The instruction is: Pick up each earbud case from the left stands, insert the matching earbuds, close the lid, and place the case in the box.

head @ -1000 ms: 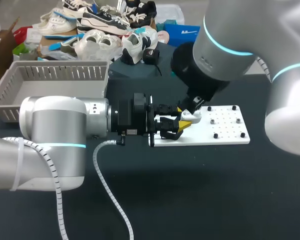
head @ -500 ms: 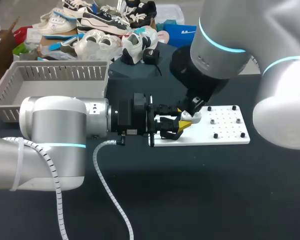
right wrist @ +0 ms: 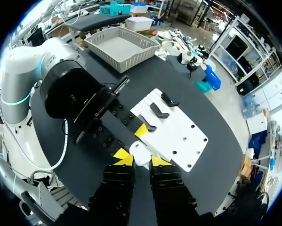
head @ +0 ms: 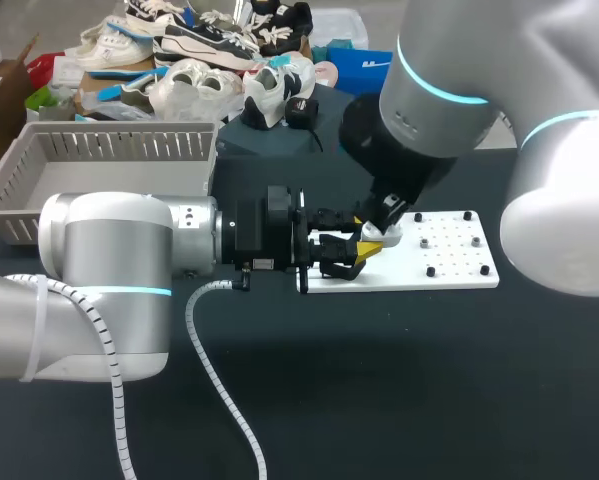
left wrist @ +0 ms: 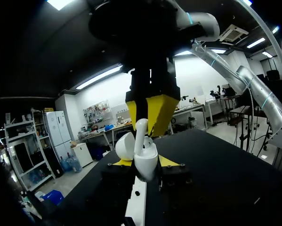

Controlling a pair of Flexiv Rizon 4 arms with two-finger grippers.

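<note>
Status: left end effector (left wrist: 145, 162) clamped on open glossy white plastic earbud case (left wrist: 146, 170) over left edge of white pegged plate (head: 457, 258), right end effector (left wrist: 150, 112) pinching small white earbud (left wrist: 141, 130) at its opening; likely light, slick, hinge fragile, so hold base sides, not lid.

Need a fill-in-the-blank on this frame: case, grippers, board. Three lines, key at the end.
1. The left gripper grips the case, whose lid is ____.
2. The right gripper holds an ____ at the case.
3. The board by the grippers is coloured ____.
Missing words: open; earbud; white.
</note>
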